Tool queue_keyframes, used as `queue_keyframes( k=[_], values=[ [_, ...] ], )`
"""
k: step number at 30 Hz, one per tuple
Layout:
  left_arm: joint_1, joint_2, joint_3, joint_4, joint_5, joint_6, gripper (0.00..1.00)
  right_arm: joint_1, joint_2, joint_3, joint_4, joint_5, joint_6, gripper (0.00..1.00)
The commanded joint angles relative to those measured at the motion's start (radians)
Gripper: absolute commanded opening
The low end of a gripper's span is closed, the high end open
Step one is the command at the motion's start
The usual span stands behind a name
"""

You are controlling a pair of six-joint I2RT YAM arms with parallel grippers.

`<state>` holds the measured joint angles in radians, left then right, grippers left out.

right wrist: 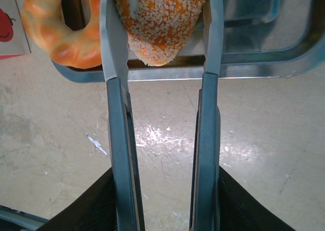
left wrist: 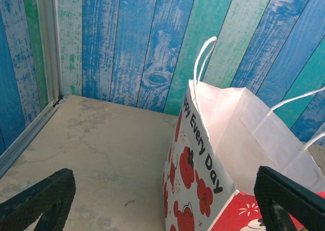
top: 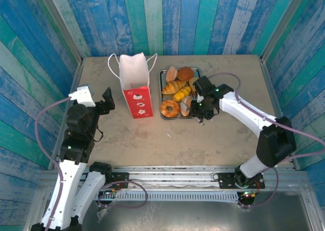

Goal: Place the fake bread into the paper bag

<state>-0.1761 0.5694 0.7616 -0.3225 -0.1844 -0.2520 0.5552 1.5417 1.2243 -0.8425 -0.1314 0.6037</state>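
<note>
Squeezing tongs in right gripper, pinching sesame bun over tray rim beside ring donut. Holding left gripper spread near paper bag.

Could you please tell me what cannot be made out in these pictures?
Paper bag interior: top view, its walls hide the bottom.
Seeded bun: right wrist view, cut off by the top edge, flanked by tongs.
Tray near corner: top view, the right tool covers it.
Left tool: left wrist view, fingers cut by the bottom edge.
</note>
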Motion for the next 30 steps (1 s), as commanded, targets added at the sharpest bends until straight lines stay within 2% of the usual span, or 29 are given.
queue_keyframes(
  k=[1,7,14,18,22,25,27,30],
  values=[
    [0.003,0.002,0.027,-0.01,-0.038,-0.036,0.94,0.003,-0.095,0.003,-0.029,0.072,-0.025,0.4],
    [0.003,0.049,0.084,-0.065,-0.036,-0.095,0.94,0.002,-0.195,0.036,-0.062,0.135,-0.11,0.38],
    [0.011,0.19,0.265,-0.222,-0.019,-0.165,0.94,0.003,-0.283,0.146,-0.084,0.176,-0.245,0.36],
    [0.048,0.257,0.351,-0.267,0.089,-0.188,0.94,0.003,-0.313,0.217,-0.085,0.182,-0.32,0.36],
    [0.136,0.321,0.39,-0.276,0.254,-0.216,0.94,0.006,-0.327,0.289,-0.067,0.182,-0.384,0.35],
    [0.165,0.366,0.394,-0.257,0.356,-0.229,0.94,0.022,-0.327,0.34,-0.037,0.171,-0.427,0.35],
    [0.17,0.39,0.384,-0.231,0.414,-0.243,0.94,0.037,-0.317,0.379,-0.017,0.161,-0.452,0.35],
    [0.173,0.423,0.36,-0.186,0.474,-0.269,0.94,0.116,-0.277,0.457,-0.003,0.161,-0.49,0.35]
  ],
)
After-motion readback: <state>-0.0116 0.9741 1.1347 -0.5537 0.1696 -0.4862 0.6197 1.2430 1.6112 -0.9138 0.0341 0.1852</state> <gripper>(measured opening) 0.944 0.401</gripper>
